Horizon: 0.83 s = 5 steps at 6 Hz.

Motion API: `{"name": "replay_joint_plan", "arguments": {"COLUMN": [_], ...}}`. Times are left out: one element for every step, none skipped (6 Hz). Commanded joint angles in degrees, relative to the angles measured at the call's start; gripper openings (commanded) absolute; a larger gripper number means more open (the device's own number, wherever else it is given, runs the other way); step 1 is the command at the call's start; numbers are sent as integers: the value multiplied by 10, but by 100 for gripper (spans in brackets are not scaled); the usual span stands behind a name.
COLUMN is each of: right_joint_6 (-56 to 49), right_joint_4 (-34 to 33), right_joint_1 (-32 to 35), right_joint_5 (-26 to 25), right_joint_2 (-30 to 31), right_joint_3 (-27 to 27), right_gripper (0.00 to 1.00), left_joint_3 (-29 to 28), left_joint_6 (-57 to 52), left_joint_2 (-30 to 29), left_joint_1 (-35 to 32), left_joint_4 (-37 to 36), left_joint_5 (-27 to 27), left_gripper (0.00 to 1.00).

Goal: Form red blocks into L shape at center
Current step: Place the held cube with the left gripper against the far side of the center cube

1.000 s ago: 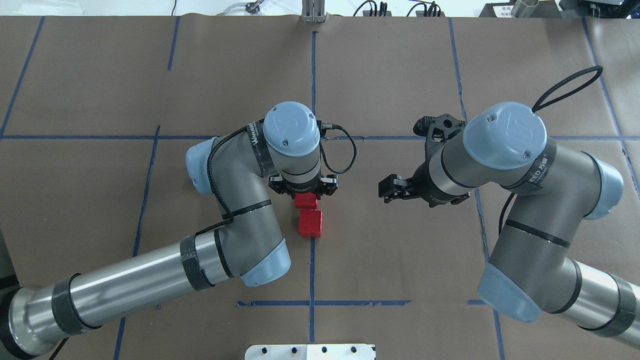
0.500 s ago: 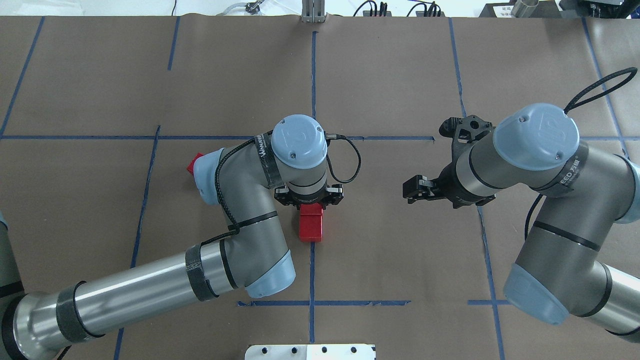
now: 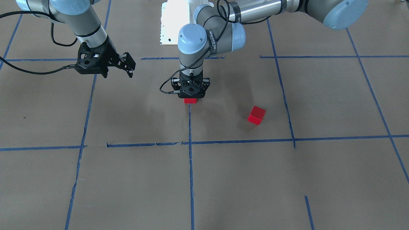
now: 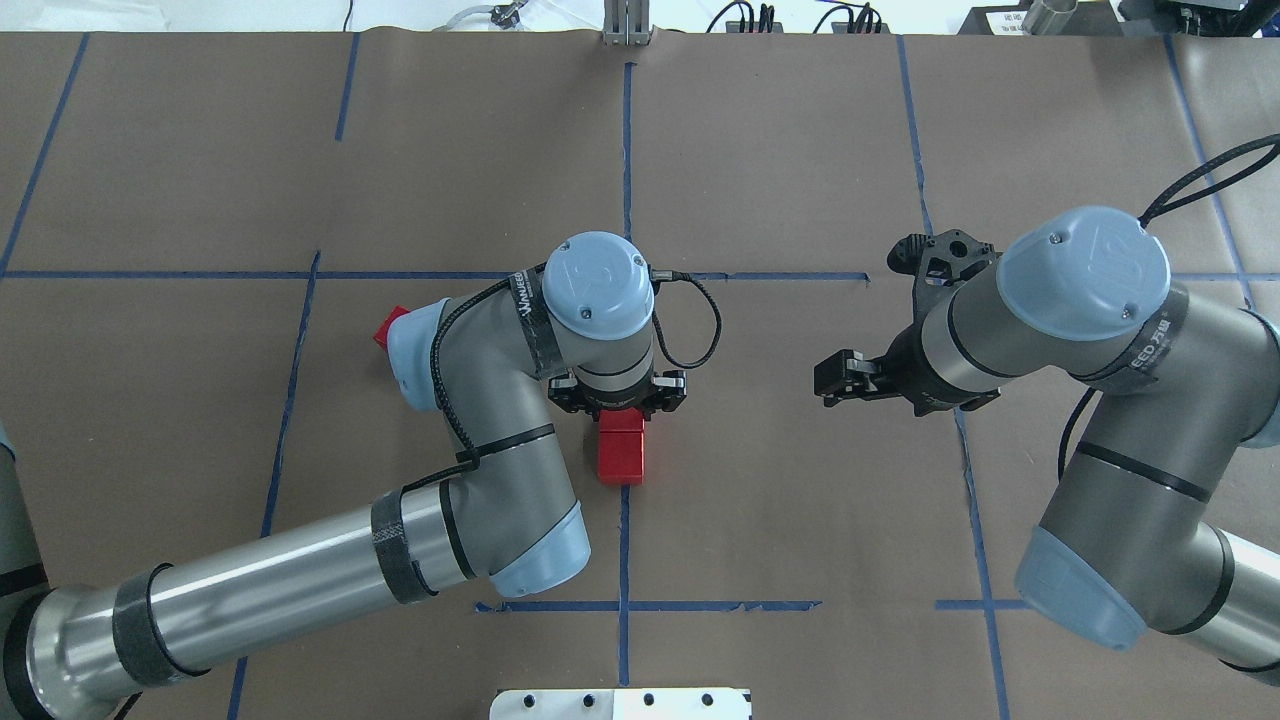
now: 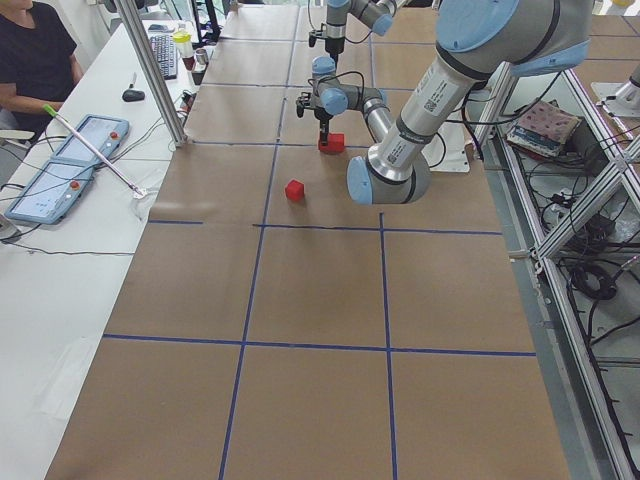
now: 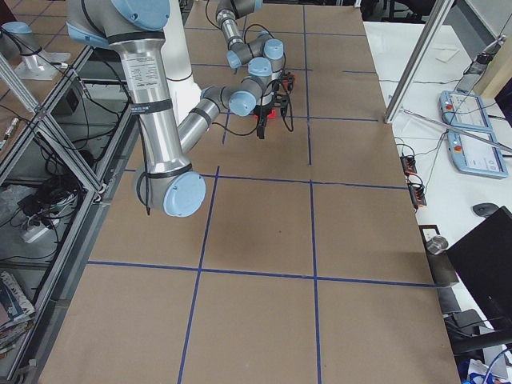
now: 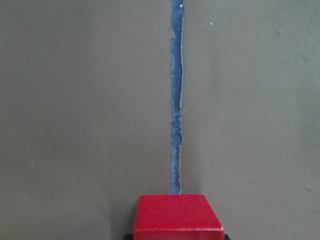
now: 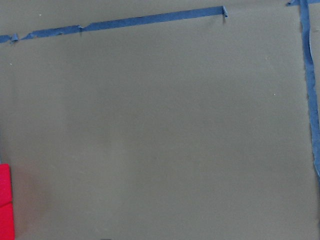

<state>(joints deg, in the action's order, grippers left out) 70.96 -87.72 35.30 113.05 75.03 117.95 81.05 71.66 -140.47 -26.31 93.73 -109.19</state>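
Observation:
My left gripper (image 4: 621, 406) points straight down at the center tape line (image 4: 624, 540) and is shut on a red block (image 4: 622, 424). That block is low at the paper and fills the bottom of the left wrist view (image 7: 178, 217). It sits flush against a second red block (image 4: 620, 465) on the side nearer the robot, and the two form a short row on the line. A third red block (image 3: 256, 115) lies alone to the robot's left, half hidden behind the left elbow in the overhead view (image 4: 385, 325). My right gripper (image 4: 835, 378) is open and empty, off to the right.
Blue tape lines divide the brown paper into a grid. A white mounting plate (image 4: 620, 703) lies at the table's near edge. In the left side view a seated person (image 5: 35, 60) and control pendants (image 5: 60, 165) are on a side bench beyond the table.
My left gripper moved its block right and toward the robot until it met the second block. My right arm drew back to the right. The third block came partly into view from behind the left elbow.

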Motion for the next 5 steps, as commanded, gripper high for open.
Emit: {"name": "replay_joint_plan", "arguments": {"right_joint_6": [1, 1, 1, 1, 1], "right_joint_4": [0, 0, 0, 0, 0], "right_joint_1": [-1, -1, -1, -1, -1], "right_joint_5": [0, 0, 0, -1, -1], "right_joint_2": [-1, -1, -1, -1, -1], "right_joint_3": [0, -1, 0, -1, -1], "right_gripper": [100, 100, 100, 100, 100], "left_joint_3": [-4, -4, -4, -4, -2], "left_joint_6": [-1, -1, -1, -2, -2], "left_joint_2": [5, 4, 5, 5, 5], "left_joint_1": [-1, -1, -1, -1, -1], "left_joint_4": [18, 19, 21, 27, 27], "left_joint_5": [-1, -1, 0, 1, 1], "left_gripper": [22, 38, 74, 94, 100]}}
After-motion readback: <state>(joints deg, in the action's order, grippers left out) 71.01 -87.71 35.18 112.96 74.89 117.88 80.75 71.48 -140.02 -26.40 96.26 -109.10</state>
